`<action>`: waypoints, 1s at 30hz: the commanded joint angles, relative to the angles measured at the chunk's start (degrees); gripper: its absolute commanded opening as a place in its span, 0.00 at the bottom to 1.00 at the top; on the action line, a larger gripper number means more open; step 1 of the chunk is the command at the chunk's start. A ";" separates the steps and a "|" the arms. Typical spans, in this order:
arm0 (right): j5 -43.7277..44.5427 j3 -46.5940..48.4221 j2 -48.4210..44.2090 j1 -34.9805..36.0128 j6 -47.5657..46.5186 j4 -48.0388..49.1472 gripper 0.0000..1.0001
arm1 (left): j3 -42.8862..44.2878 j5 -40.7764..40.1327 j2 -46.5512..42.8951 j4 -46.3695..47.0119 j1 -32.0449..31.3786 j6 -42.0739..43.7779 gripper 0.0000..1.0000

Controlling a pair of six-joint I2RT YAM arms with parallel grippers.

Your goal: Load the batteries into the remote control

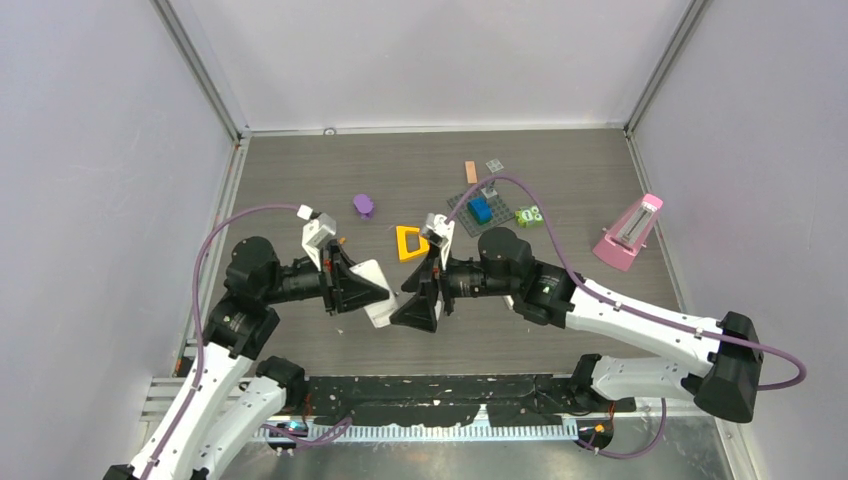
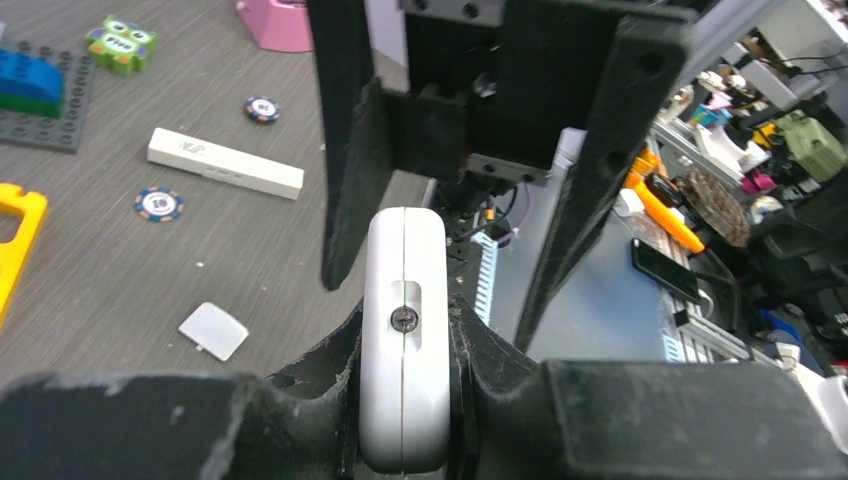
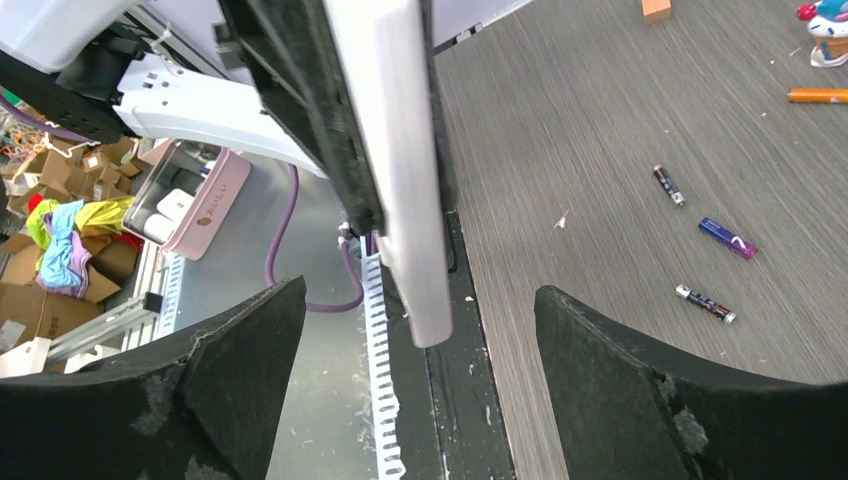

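Observation:
My left gripper (image 1: 366, 288) is shut on the white remote control (image 1: 380, 308) and holds it above the table. In the left wrist view the remote (image 2: 404, 330) stands edge-on between the jaws of the left gripper (image 2: 405, 345). My right gripper (image 1: 420, 302) is open and empty and faces the remote's free end. In the right wrist view the remote (image 3: 398, 170) hangs between the wide-apart jaws of the right gripper (image 3: 420, 345) without touching them. Three batteries lie on the table: two dark ones (image 3: 669, 185) (image 3: 704, 303) and a bluish-purple one (image 3: 727, 238). I cannot make them out in the top view.
A small white cover (image 2: 213, 330), a white bar (image 2: 225, 163) and poker chips (image 2: 159, 204) lie on the table. Farther back are a yellow triangle (image 1: 410, 243), a purple piece (image 1: 363, 205), a grey plate with a blue brick (image 1: 478, 210) and a pink metronome (image 1: 628, 232). An orange stick (image 3: 815, 95) lies beyond the batteries.

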 commanded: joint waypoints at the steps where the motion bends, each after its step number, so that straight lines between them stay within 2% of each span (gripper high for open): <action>1: 2.04 2.27 0.65 1.63 -2.11 3.56 0.89 | 0.47 6.19 -0.77 8.91 -0.25 -4.85 0.00; 3: 3.50 2.48 1.13 1.77 -1.30 3.02 0.89 | 0.25 6.89 -0.99 10.50 -0.23 -6.35 0.00; 8: 0.88 3.00 3.23 2.15 1.41 5.42 0.87 | -0.60 8.37 -0.44 17.04 -0.24 -11.69 0.00; 10: 0.27 3.12 3.95 2.14 2.19 6.30 0.79 | -1.25 8.20 -0.29 19.79 -0.24 -13.61 0.00; 13: 0.42 0.93 3.81 2.18 5.38 9.96 0.57 | -1.57 7.59 0.22 22.10 -0.24 -15.59 0.00; 15: 1.34 -1.35 3.03 2.17 8.06 14.95 0.47 | -1.64 7.17 0.50 23.39 -0.24 -16.97 0.00; 18: 2.96 -3.36 2.45 2.14 10.97 21.30 0.35 | -2.06 4.61 0.49 24.54 -0.24 -19.07 0.11; 20: 3.10 -3.85 2.59 2.16 12.91 23.68 0.25 | -2.53 3.41 0.42 27.39 -0.24 -21.51 0.25; 22: 4.03 -3.95 2.96 2.17 14.32 25.41 0.19 | -3.07 2.12 0.33 29.45 -0.24 -24.29 0.37; 25: 6.04 -5.25 2.99 2.17 16.90 30.01 0.13 | -4.24 -1.55 -0.30 31.55 -0.20 -27.33 0.43; 30: 6.89 -6.24 4.11 2.04 21.08 34.56 0.10 | -8.40 -6.63 -2.04 38.82 -0.24 -32.63 0.41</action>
